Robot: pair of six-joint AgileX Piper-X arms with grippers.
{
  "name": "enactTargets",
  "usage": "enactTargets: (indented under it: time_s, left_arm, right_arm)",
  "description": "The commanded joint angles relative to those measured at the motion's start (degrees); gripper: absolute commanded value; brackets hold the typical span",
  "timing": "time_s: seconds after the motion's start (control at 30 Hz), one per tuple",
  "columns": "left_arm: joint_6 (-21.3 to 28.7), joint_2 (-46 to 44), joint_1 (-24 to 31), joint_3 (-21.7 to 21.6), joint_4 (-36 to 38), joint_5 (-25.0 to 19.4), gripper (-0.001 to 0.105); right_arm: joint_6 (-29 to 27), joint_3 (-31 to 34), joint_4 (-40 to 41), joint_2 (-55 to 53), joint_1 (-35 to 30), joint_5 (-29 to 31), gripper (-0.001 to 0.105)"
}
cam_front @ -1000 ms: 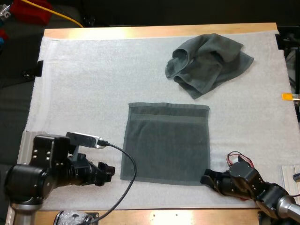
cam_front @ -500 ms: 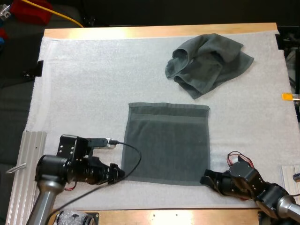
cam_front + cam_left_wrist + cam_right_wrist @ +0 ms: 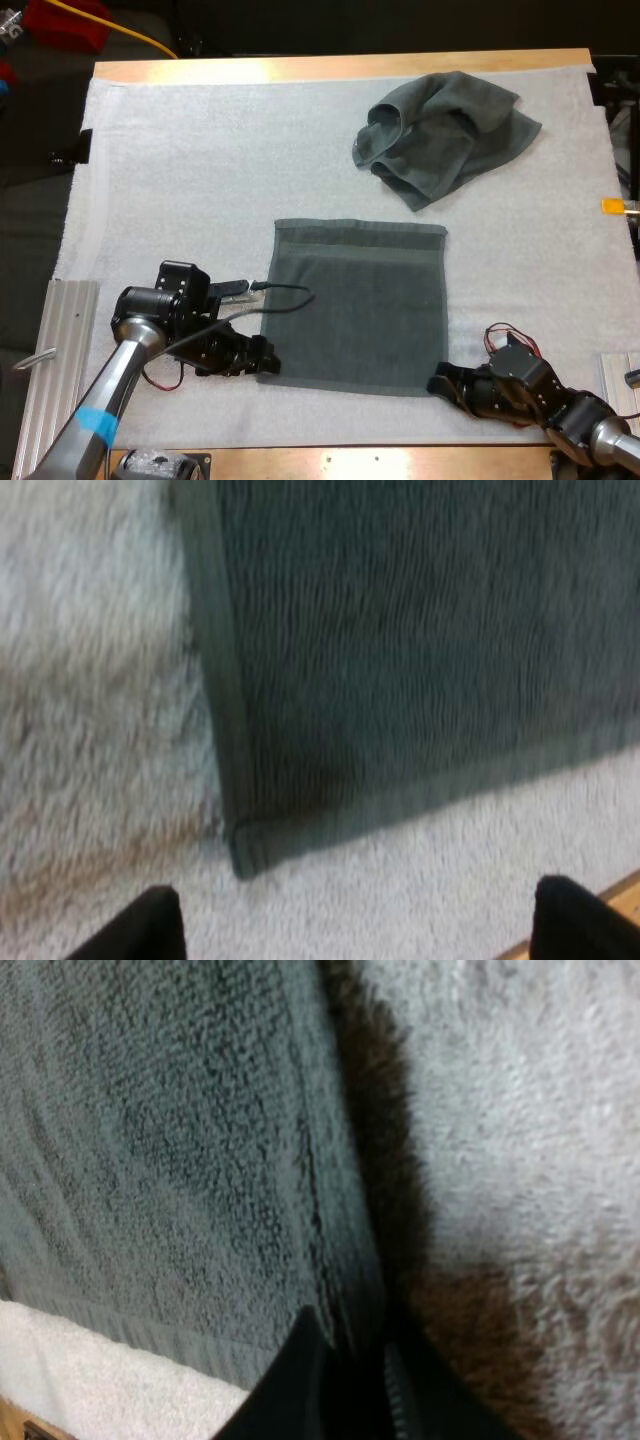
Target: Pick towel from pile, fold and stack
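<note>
Fold step: I am clamping 1 near corner of the flat towel (image 3: 355,305) in the right tool (image 3: 440,383); the left tool (image 3: 264,356), apart, is needing to grip the other.

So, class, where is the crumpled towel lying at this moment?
In the high view, the crumpled towel lies toward the far right of the white mat, beyond the flat towel and apart from it.

White mat (image 3: 200,170) covers most of the wooden table (image 3: 340,66), bare wood strip at 12 o'clock. Ribbed metal rail (image 3: 65,330) at 8 o'clock, second rail (image 3: 618,375) at 4. Crinkled shiny object (image 3: 150,466) at 7, at the near edge.
</note>
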Motion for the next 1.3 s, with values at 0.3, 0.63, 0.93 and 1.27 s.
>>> enactTargets:
  time_s: [0.3, 0.63, 0.93, 1.27]
  left_arm:
    - [0.5, 6.9, -0.3, 0.0, -4.3, 0.7, 0.068]
    - [1.4, 12.9, -0.3, 0.0, -5.1, 1.2, 0.068]
    - [4.0, 12.9, -0.3, 2.2, -5.2, 9.0, 0.068]
    - [2.1, 12.9, -0.3, 3.8, -7.6, 9.0, 0.059]
  right_arm:
    - [-0.7, 0.5, -0.4, 0.5, 0.0, -1.3, 0.002]
    - [-0.7, 0.5, -0.4, 0.5, 0.0, -1.3, 0.002]
    - [-0.7, 0.5, -0.4, 0.5, 0.0, -1.3, 0.002]
    - [-0.7, 0.5, -0.4, 0.5, 0.0, -1.3, 0.002]
